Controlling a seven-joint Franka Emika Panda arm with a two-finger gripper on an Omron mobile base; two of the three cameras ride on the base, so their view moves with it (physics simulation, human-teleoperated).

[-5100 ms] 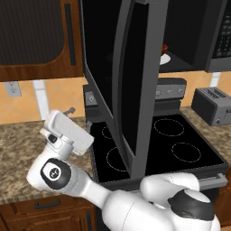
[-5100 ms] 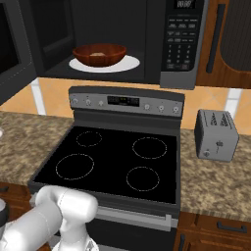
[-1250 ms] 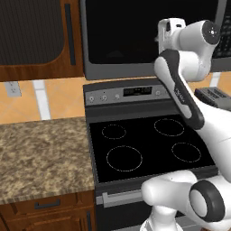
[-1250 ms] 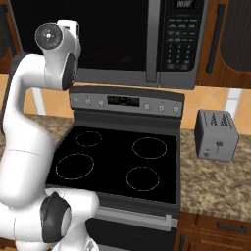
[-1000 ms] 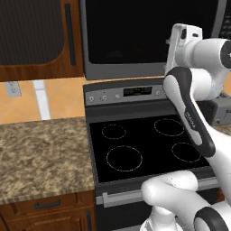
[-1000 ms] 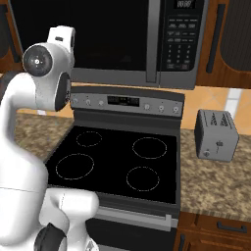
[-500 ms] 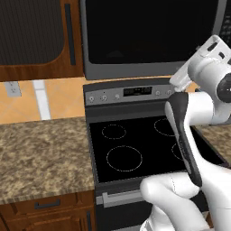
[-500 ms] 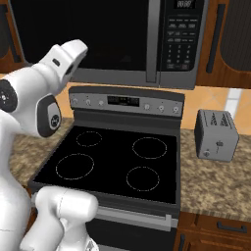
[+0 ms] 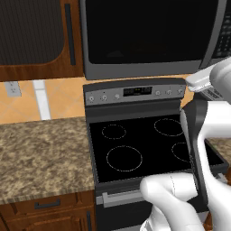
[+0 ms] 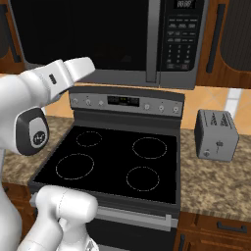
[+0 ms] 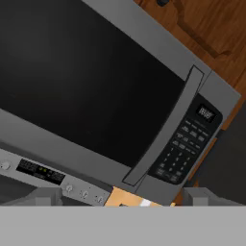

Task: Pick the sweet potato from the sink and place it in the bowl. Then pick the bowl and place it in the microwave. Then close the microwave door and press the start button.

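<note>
The large over-range microwave [image 10: 112, 39] with its dark grey frame and black front hung above the black glass-top stove [image 10: 115, 162], and its wide black glass door [image 9: 144, 31] stood fully shut, flush with the frame. In the hand view, which was rolled so that the appliance ran diagonally, the door [image 11: 81, 77] covered most of the front; the long grey handle bar [image 11: 163, 127] ran along its edge, and the dark button panel strip [image 11: 185, 144] with its small display lay just beside the handle. In the right base view the same panel [image 10: 179, 41] sat at the right of the microwave front. My white arm [image 10: 46, 86] reached up from the lower left of that view, its forearm tilted toward the bottom edge of the door; in the left base view my arm [image 9: 205, 126] rose at the right edge, in front of the stove's right burners. My gripper [image 11: 120, 199] pointed at the lower right part of the microwave, apart from it, with only the two grey finger tips [image 11: 45, 197] visible at the bottom of the hand view. They stood wide apart with nothing between them. The stove's grey control panel [image 10: 127, 102] ran below the microwave. A small grey toaster [image 10: 215, 136] stood on the speckled brown granite counter [image 10: 215, 181] to the right of the stove. I could not tell what lay behind the dark door glass.
</note>
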